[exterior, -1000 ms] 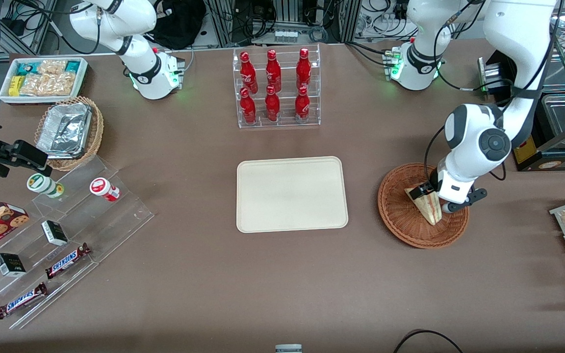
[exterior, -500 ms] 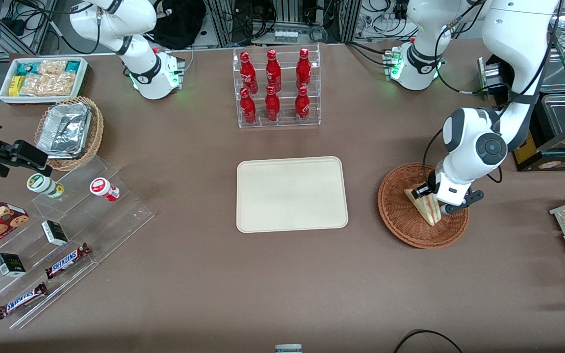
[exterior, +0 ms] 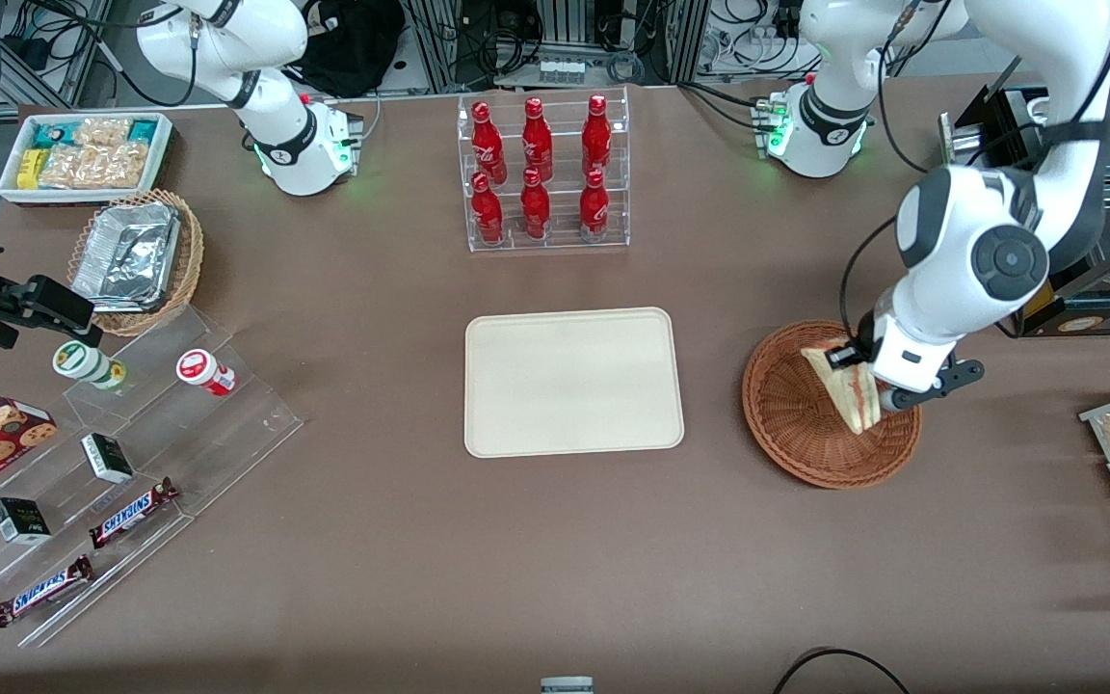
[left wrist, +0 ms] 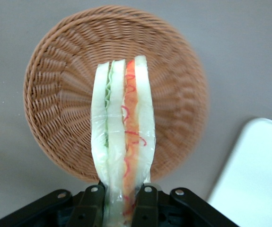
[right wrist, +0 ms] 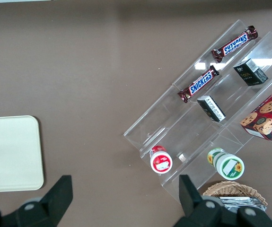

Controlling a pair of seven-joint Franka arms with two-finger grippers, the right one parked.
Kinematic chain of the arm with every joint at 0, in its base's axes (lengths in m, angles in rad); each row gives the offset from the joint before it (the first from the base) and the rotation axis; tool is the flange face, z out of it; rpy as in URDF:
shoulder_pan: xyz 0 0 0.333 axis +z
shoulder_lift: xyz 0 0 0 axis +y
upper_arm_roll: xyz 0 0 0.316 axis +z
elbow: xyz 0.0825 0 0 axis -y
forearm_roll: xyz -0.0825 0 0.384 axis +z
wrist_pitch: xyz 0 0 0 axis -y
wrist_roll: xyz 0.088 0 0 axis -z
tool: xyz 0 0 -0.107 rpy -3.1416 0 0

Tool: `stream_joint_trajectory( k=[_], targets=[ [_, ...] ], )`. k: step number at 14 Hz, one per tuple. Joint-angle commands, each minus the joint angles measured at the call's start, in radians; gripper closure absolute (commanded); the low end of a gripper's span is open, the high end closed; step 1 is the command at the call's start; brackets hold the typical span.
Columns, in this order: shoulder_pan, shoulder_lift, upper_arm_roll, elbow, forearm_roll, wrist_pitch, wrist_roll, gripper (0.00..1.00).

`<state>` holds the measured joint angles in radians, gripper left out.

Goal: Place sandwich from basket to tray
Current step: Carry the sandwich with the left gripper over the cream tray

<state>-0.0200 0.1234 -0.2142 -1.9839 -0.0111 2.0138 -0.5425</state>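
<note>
My left gripper (exterior: 871, 386) is shut on the sandwich (exterior: 844, 387), a pale bread wedge with red, orange and green filling, and holds it lifted above the reddish-brown wicker basket (exterior: 791, 414). In the left wrist view the sandwich (left wrist: 122, 127) stands between my fingers (left wrist: 91, 205), with the empty basket (left wrist: 60, 94) below it and my gripper (left wrist: 119, 208) clamped on its wide end. The cream tray (exterior: 572, 382) lies empty on the table beside the basket, toward the parked arm's end; its corner shows in the left wrist view (left wrist: 254, 179).
A clear rack of red bottles (exterior: 541, 172) stands farther from the front camera than the tray. A clear stepped stand with snack bars and small jars (exterior: 121, 453), a tan basket with a foil container (exterior: 136, 255) and a white bin of packets (exterior: 83, 154) are toward the parked arm's end.
My gripper has risen with the sandwich in it, lifting the sandwich off the basket floor. The arm's wrist now sits higher above the basket.
</note>
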Motion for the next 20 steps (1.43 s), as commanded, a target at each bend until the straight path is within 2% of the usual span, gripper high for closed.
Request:
stream_joint_trajectory(
  k=[1, 4, 6, 9, 12, 20],
  targets=[
    [-0.130, 0.083, -0.001, 0.172, 0.006, -0.099, -0.053, 0.89],
    [-0.270, 0.172, -0.001, 0.256, 0.005, -0.090, -0.095, 0.88],
    [-0.366, 0.276, -0.001, 0.356, 0.003, -0.075, -0.125, 0.87],
    [-0.460, 0.412, 0.001, 0.462, 0.006, -0.053, -0.171, 0.87],
    [-0.524, 0.485, 0.003, 0.467, 0.008, 0.078, -0.172, 0.81],
    [-0.572, 0.584, 0.004, 0.467, 0.010, 0.190, -0.188, 0.81]
  ],
)
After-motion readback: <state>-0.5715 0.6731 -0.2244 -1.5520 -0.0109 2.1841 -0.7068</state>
